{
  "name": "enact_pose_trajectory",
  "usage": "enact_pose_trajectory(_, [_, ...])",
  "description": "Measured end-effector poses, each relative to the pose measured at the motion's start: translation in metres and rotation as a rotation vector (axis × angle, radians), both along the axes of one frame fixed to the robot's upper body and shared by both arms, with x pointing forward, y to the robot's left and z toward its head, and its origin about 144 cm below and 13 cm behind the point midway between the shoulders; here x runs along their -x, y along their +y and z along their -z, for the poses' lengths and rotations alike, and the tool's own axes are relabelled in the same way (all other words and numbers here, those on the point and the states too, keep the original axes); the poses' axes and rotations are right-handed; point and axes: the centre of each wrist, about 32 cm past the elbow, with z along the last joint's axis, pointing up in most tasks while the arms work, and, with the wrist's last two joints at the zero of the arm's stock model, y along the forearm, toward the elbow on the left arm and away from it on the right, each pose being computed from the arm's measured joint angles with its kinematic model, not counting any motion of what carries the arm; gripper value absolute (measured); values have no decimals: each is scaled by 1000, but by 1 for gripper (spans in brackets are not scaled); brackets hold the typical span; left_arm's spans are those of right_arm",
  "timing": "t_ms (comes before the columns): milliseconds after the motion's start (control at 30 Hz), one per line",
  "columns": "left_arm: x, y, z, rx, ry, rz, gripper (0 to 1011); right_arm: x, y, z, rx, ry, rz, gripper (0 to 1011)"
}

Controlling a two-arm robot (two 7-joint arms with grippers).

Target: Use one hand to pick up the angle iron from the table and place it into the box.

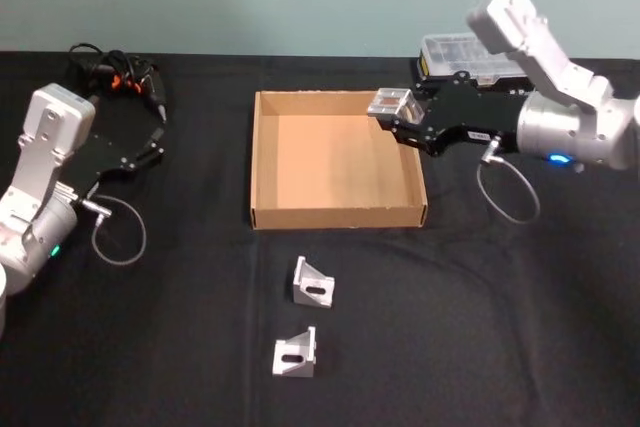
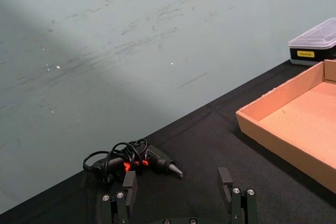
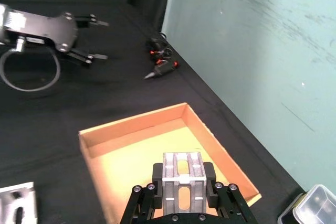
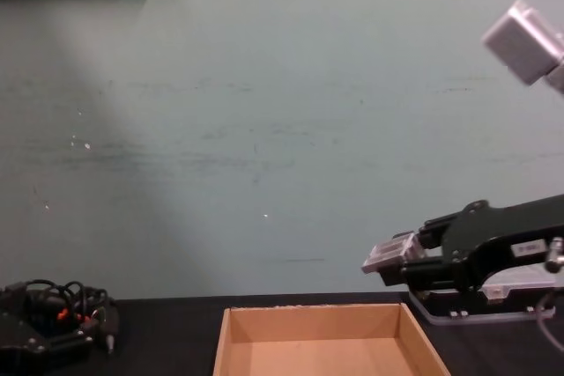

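Head view: noted right gripper (image 1: 393, 113) raised over the far right corner of the box (image 1: 335, 217), fingers clenched on an angle iron (image 1: 390, 102). Noted also a loose bracket (image 1: 313, 284) and a nearer loose bracket (image 1: 296, 354) lying on the desk (image 1: 500, 327) in front of the box, apart from each other. Left gripper (image 1: 155, 144) parked low at the left, well clear of the box.

Left wrist view: found left fingers (image 2: 129, 186) released, spread wide, grasping nothing.

Right wrist view: confirmed angle iron clamped between both fingers, box floor below.

Chest view: recorded angle iron held above the box rim, not touching.
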Motion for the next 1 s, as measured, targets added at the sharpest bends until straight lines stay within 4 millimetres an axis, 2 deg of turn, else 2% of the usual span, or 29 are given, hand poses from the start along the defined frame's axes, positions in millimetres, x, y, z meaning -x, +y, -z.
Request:
enact_pose_trajectory(300, [0,0,0,0,0,0,1000,-25,11,21,38,60,-6,446])
enact_pose_trajectory(633, [0,0,0,0,0,0,1000,-26,14,41,66,119,-21,446])
enact_pose_trajectory(1000, [0,0,0,0,0,0,1000,-24,12,52,84,156,-15,446])
